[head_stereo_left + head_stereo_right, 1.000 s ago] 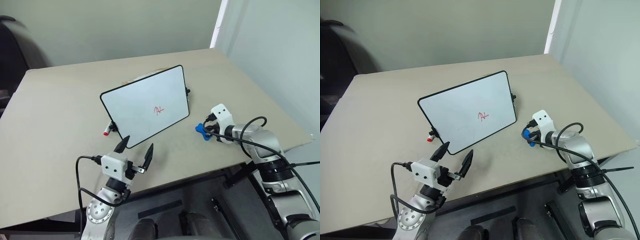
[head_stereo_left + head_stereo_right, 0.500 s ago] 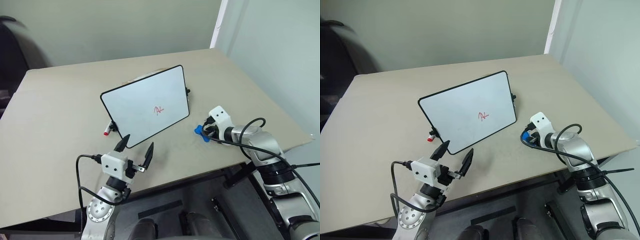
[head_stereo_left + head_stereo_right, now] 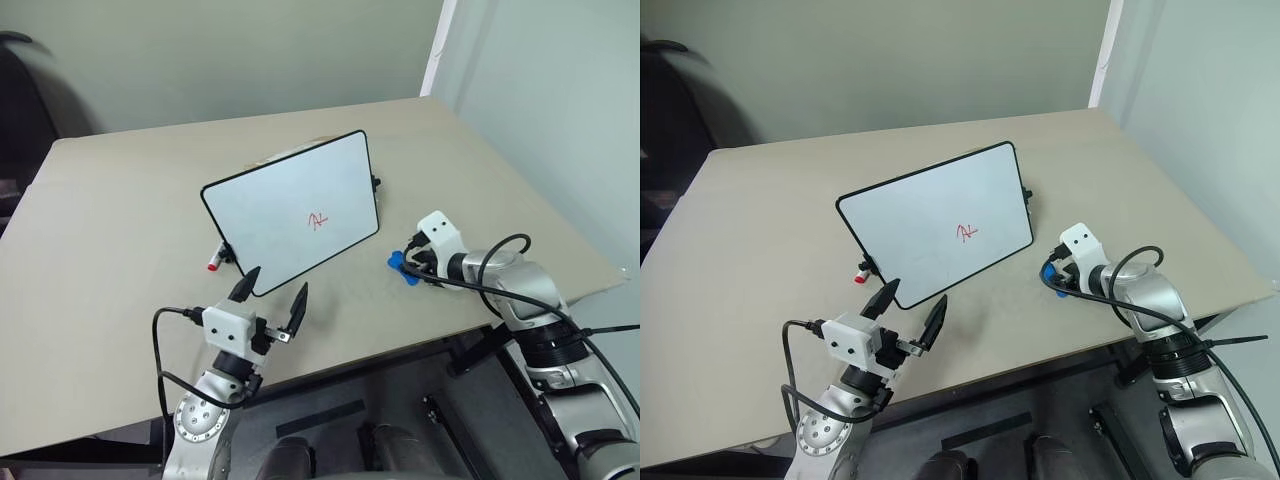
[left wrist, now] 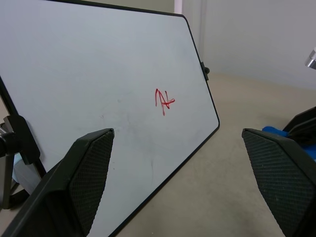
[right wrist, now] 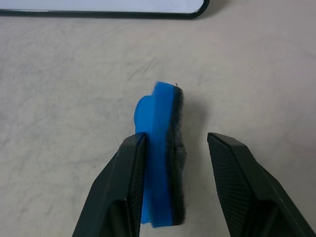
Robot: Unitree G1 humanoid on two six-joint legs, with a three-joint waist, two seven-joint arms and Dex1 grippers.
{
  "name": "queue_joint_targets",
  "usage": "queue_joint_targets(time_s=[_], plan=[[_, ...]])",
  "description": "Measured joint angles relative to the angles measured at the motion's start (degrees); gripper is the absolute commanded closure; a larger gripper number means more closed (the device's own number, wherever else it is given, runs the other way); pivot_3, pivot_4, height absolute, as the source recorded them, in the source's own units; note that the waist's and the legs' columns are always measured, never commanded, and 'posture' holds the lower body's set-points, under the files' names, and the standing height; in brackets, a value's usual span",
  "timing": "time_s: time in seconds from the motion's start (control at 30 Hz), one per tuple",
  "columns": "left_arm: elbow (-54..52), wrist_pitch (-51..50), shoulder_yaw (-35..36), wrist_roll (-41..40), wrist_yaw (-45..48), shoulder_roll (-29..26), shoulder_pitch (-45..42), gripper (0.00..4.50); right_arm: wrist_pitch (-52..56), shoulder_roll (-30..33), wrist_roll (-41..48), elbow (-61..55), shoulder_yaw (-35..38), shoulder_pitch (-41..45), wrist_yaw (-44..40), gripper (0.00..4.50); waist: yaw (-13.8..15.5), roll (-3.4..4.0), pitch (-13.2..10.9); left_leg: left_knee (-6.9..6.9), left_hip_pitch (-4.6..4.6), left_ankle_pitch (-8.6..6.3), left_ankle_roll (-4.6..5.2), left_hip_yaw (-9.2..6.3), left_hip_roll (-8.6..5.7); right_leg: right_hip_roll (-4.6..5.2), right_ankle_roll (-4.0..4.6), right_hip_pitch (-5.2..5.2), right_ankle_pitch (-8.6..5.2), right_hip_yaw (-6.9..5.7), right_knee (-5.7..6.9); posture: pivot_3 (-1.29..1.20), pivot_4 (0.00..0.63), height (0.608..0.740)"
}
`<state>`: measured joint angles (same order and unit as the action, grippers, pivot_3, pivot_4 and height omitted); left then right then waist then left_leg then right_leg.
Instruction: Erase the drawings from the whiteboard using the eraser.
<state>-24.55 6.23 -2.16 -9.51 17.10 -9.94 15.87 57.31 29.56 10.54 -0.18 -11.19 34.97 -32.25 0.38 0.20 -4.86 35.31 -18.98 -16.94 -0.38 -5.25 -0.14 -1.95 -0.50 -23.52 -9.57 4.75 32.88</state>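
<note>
Two black-fingered robot grippers reach over a plain beige tabletop (image 3: 120, 230). Near the middle of the table a rectangular whiteboard (image 3: 280, 205) with rounded corners and a thin black frame is propped up, leaning back. A small red scribble of crossed strokes (image 3: 317, 219) sits on its white face, toward the lower right part. A red-capped marker (image 3: 213, 264) lies just beside the board's lower left corner. The left gripper (image 3: 270, 297) hovers in front of the board's lower edge, apart from it, with its fingers spread wide and nothing between them. The right gripper (image 5: 174, 182) is low over the table to the right of the board. Its fingers stand parted around a small blue eraser block (image 5: 160, 163) with a dark felt side. One finger touches the blue side; a gap shows between the felt and the other finger.
</note>
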Motion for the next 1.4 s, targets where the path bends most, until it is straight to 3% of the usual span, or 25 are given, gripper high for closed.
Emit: queue_joint_targets(time_s=[0.77, 1.0, 1.27, 1.4], plan=[[0.1, 0.0, -0.1, 0.0, 0.0, 0.0, -0.5, 0.00, 1.9, -1.8, -1.0, 2.2, 0.3, -0.4, 0.7, 2.43, 0.0, 0.00, 0.0, -0.01, 0.00, 0.00, 0.00, 0.00, 0.00, 0.00, 0.00, 0.00, 0.00, 0.00, 0.01, 0.00, 0.150, 0.739], [0.1, 0.0, 0.0, 0.0, 0.0, 0.0, -0.5, 0.00, 1.4, -0.8, -1.3, 1.8, -0.6, -0.5, 0.1, 4.07, 0.0, -0.01, 0.0, 0.00, 0.02, 0.00, 0.00, 0.00, 0.00, 0.00, 0.00, 0.03, 0.00, 0.00, 0.00, 0.00, 0.150, 0.739], [0.1, 0.0, 0.0, 0.0, 0.0, 0.0, -0.5, 0.00, 1.7, -0.3, -0.9, -1.4, -1.3, 0.0, -0.7, 4.07, 0.0, 0.01, 0.0, 0.00, 0.01, 0.00, 0.00, 0.00, 0.00, 0.00, 0.00, 0.01, 0.00, 0.00, 0.01, 0.00, 0.150, 0.739], [0.1, 0.0, 0.0, 0.0, 0.0, 0.0, -0.5, 0.00, 1.9, -4.4, 1.1, -3.1, 1.0, 4.3, -0.5, 4.07, -0.4, 0.07, 0.0, 0.00, 0.02, 0.02, 0.02, 0.01, 0.00, -0.02, 0.00, -0.05, 0.00, 0.00, 0.02, 0.00, 0.150, 0.739]])
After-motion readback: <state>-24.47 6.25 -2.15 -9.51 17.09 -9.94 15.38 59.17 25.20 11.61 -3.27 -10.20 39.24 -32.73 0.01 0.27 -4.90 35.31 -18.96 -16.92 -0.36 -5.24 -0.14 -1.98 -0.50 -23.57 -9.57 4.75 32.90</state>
